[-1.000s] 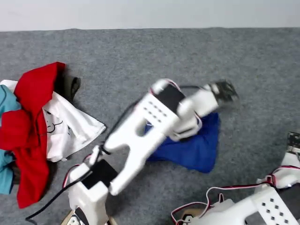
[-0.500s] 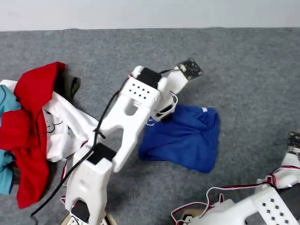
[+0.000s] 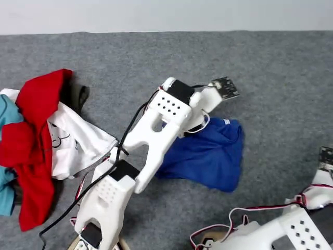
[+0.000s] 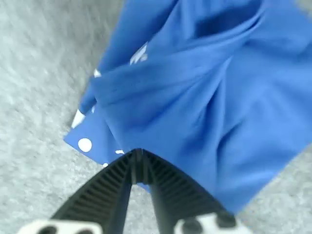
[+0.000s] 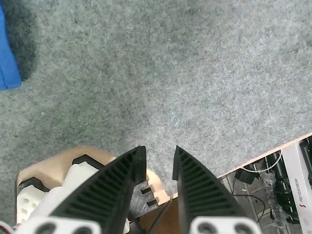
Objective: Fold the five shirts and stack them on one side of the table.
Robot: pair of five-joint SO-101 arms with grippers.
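1. Blue shirt (image 3: 208, 156) lies crumpled near the middle of the table (image 3: 281, 73), well apart from the other shirts.
2. I see the other four heaped at the table's left edge. A red shirt (image 3: 34, 104) is draped on top. A white shirt (image 3: 78, 140) spreads out from under it toward the middle. A teal shirt (image 3: 5, 117) sits at the very edge, and a dark shirt (image 3: 78, 96) is tucked at the far side of the red one.
3. My left arm (image 3: 156, 130) stretches from the near edge, with its wrist over the far left part of the blue shirt.
4. My left gripper (image 4: 138, 155) has its fingers pressed together. The tips are over the blue shirt's edge, near some white print. I cannot tell whether any cloth is caught between them.
5. My right arm (image 3: 291, 229) is at the near right corner, apart from the blue shirt.
6. My right gripper (image 5: 159, 151) has its fingers a little spread, with a gap between the tips. It points at bare grey table close to the table's edge, and a corner of the blue shirt shows off to one side.
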